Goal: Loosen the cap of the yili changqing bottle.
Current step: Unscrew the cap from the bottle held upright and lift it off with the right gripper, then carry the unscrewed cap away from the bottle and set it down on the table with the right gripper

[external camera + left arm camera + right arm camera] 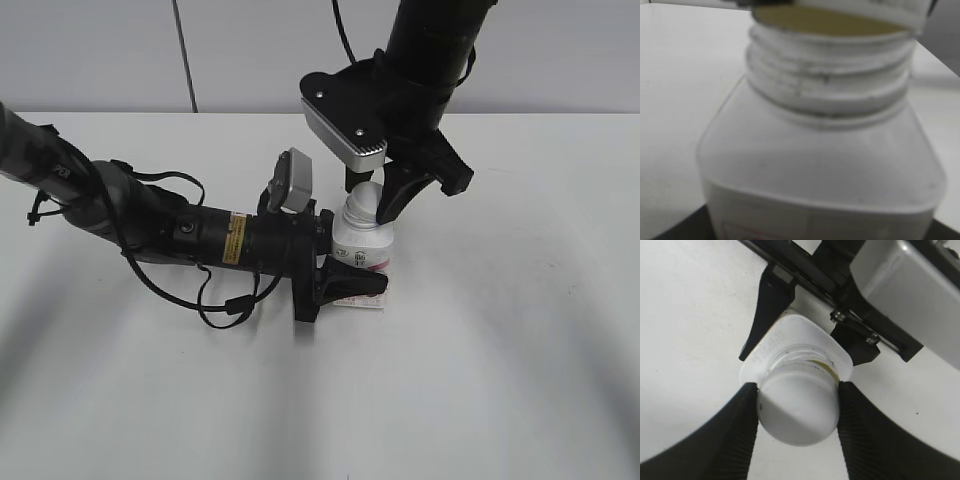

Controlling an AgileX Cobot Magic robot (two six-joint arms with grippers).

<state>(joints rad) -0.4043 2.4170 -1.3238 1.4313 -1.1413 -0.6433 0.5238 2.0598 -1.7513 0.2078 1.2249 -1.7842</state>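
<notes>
Ribbed fingers (pixel 735 435) of the right gripper (pixel 366 203) pinch the cap (pixel 797 412), which sits tilted clear of the bare neck threads, so the loosening looks done. Upright at table centre, the white, pink-labelled yili changqing bottle (pixel 362 247) is clamped from nine o'clock by the left gripper (pixel 350 285).

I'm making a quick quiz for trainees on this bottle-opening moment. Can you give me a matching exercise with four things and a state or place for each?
Things:
1. cap
2. bottle
3. left gripper
4. bottle's neck threads

States:
A. clamped around the bottle's body
B. exposed below the raised cap
C. pinched between the right gripper's fingers
D. upright on the table

Pairs: 1-C, 2-D, 3-A, 4-B
</notes>
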